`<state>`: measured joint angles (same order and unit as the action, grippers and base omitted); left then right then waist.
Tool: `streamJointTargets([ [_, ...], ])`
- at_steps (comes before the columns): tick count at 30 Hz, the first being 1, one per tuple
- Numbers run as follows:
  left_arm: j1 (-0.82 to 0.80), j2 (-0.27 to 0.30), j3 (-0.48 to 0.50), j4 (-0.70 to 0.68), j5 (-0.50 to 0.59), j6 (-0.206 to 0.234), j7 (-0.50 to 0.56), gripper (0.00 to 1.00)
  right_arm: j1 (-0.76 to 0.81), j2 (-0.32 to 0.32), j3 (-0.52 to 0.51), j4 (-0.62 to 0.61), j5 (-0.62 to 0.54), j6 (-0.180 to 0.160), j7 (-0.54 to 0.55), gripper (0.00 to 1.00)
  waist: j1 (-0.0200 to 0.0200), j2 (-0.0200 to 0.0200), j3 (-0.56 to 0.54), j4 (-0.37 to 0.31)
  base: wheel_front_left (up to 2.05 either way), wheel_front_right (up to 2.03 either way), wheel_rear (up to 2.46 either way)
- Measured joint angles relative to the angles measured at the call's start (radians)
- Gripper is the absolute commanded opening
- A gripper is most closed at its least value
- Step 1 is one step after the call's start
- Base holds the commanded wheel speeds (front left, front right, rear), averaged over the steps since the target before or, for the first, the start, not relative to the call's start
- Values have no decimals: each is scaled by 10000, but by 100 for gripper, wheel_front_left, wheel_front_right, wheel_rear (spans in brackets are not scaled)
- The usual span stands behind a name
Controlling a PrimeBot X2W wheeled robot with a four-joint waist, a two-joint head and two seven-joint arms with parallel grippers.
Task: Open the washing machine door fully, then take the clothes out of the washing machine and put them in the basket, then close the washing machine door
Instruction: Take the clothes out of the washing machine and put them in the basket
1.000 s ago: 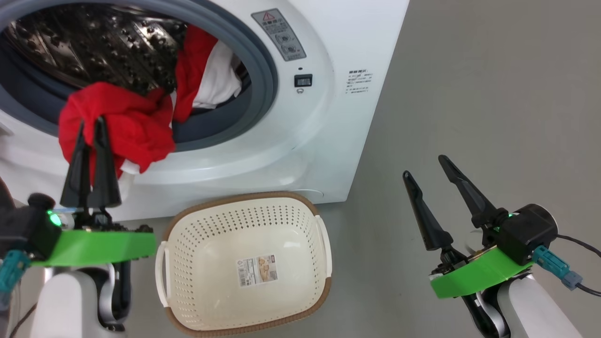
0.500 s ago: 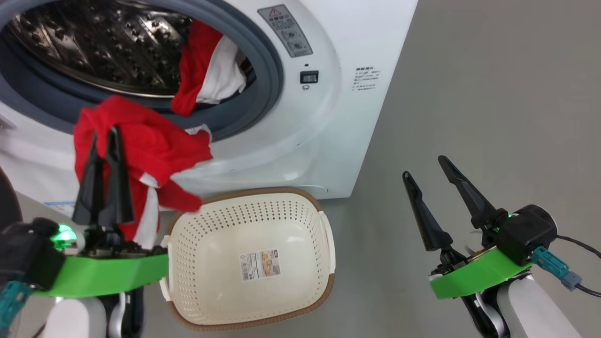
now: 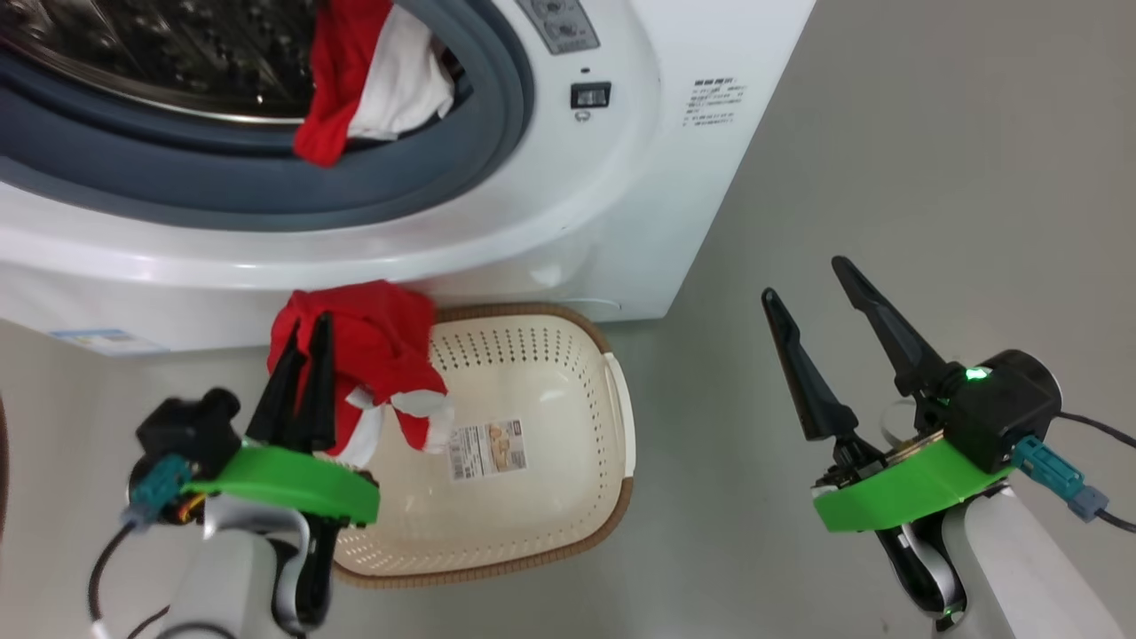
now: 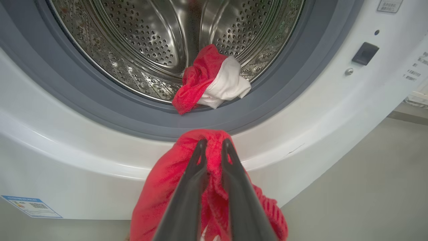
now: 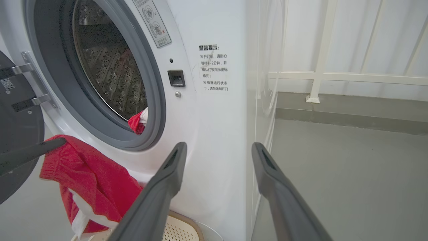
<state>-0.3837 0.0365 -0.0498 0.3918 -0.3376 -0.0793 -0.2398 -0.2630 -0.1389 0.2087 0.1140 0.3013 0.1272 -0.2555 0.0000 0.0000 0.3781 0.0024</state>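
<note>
My left gripper (image 3: 309,327) is shut on a red garment with white trim (image 3: 377,351), which hangs over the back left part of the cream basket (image 3: 617,417). In the left wrist view the fingers (image 4: 214,143) pinch the bunched red cloth (image 4: 164,190) below the drum mouth. A second bundle of red and white clothes (image 3: 355,71) (image 4: 214,80) lies at the lip of the washing machine (image 3: 577,222). The black washing machine door (image 5: 16,134) stands swung open at the left. My right gripper (image 3: 803,280) (image 5: 219,147) is open and holds nothing, to the right of the basket.
Bare grey floor (image 3: 932,177) spreads to the right of the machine. A white railing (image 5: 321,77) runs along the wall behind it. The basket sits on the floor against the machine's front, with a label sticker (image 3: 486,448) on its floor.
My left gripper has carried the red garment down from the drum mouth to above the basket. The head camera has tilted down. The right gripper has stayed open and hardly moved.
</note>
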Motion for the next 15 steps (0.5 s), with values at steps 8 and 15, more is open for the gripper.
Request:
streamJointTargets([
  [8, -1812, -65, -479, 3264, -905, -280, 12, 0, -385, 0, 19, 29, -125, 0, 0, 100, 0, 0, 795, -81, 0, 0, 0],
  [15, -3357, -128, -600, 5622, -1549, -389, 360, 0, -781, 31, 29, 17, -125, 0, 0, 100, 0, 0, 1479, -235, 0, 0, 0],
])
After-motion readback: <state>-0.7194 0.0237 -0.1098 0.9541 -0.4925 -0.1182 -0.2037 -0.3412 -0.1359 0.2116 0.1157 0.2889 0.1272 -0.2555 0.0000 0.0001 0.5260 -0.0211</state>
